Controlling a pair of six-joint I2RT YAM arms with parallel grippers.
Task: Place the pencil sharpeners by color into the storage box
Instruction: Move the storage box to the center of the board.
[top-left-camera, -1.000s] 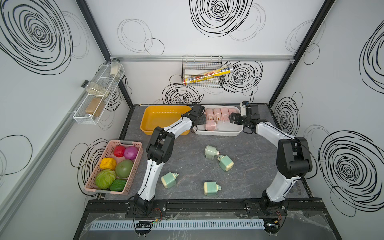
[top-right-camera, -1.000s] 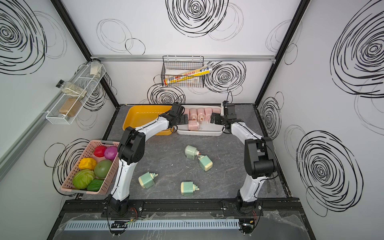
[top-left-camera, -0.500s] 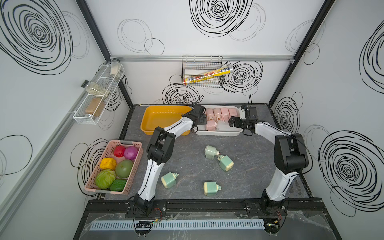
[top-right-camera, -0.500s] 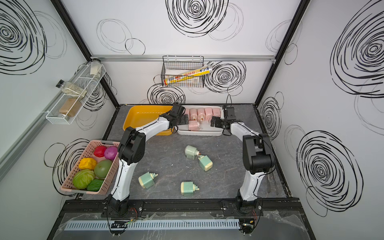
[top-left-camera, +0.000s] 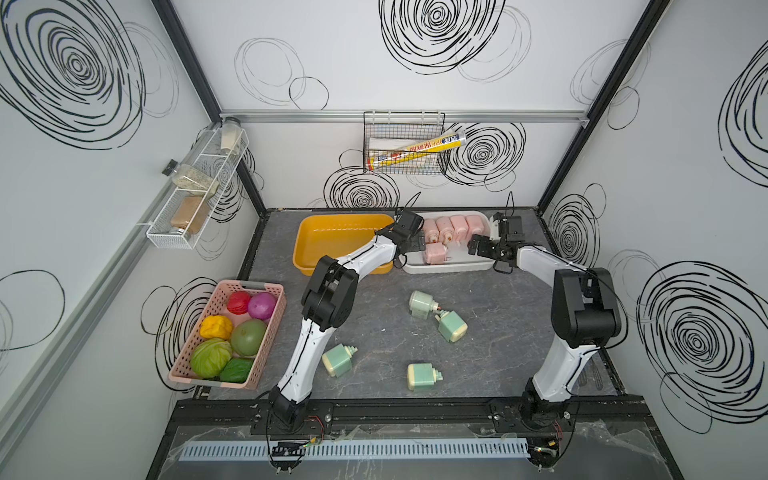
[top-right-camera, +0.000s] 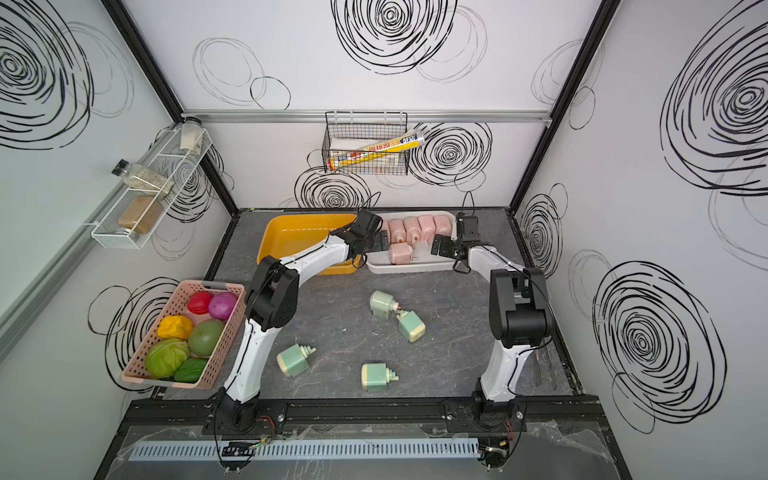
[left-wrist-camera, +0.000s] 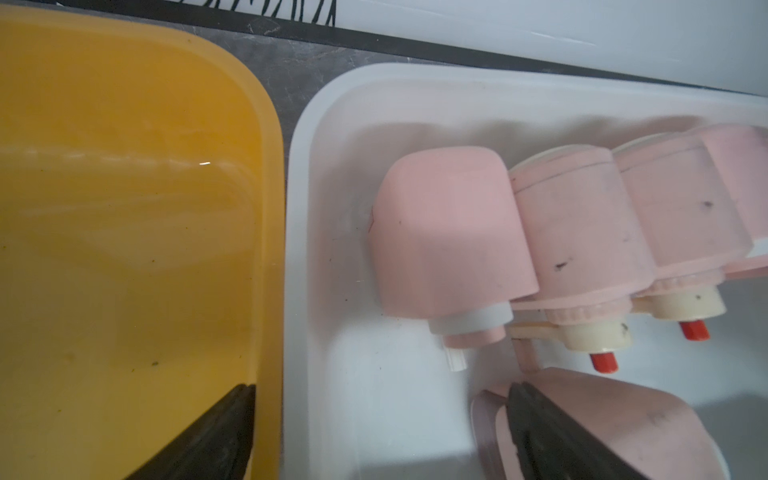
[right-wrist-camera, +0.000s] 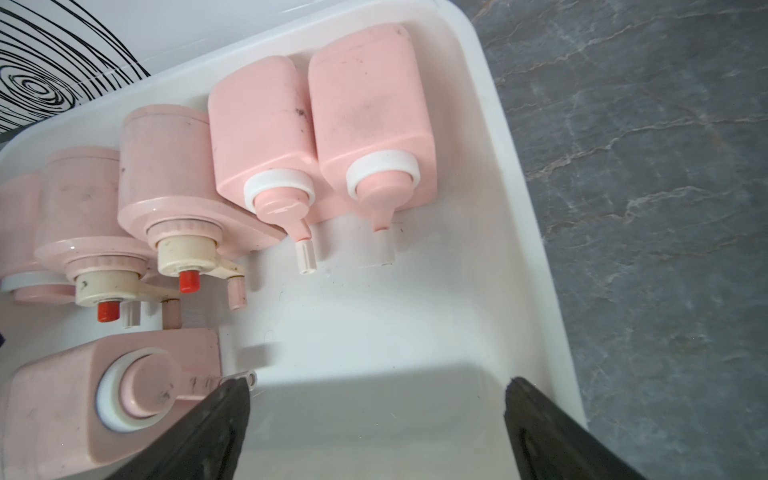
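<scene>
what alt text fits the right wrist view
Six pink sharpeners lie in a white tray, five in a row and one apart. The open right end effector hovers over the tray's bare part, with grey table beside.

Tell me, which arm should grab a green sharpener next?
Probably the left. The left claw and right claw both hang open and empty at the white tray, but the left is beside the yellow box, and one green sharpener lies by that arm.

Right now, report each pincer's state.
Left pincer: open, holding nothing.
Right pincer: open, holding nothing.
</scene>
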